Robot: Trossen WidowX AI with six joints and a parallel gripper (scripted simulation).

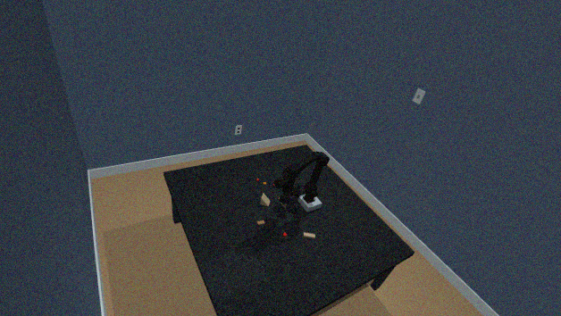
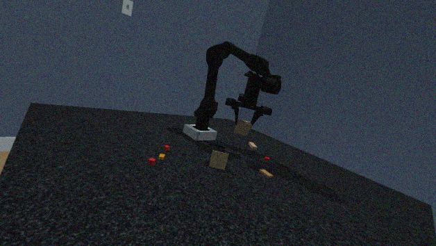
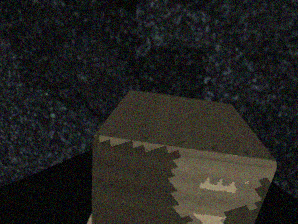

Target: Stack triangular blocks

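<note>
My gripper [image 2: 247, 121] is shut on a tan triangular block [image 2: 242, 128] [image 3: 180, 163] and holds it in the air, a little above the black table [image 2: 87, 194] [image 1: 313, 277], just right of the arm's base. In the wrist view the held block fills the lower middle, with dark table beneath it. The other tan triangular block [image 2: 219, 160] [image 1: 265, 199] rests on the table, apart from the held one, nearer the front and a little left in the exterior view. The held block is hidden by the arm in the top view.
The arm's white base [image 2: 199, 132] [image 1: 310, 203] stands on the table. Two small tan planks [image 2: 253, 145] [image 2: 266, 173] lie near the resting block. Small red cubes [image 2: 166, 147] [image 2: 152, 161] [image 2: 266, 158] and a yellow cube [image 2: 162, 156] are scattered around.
</note>
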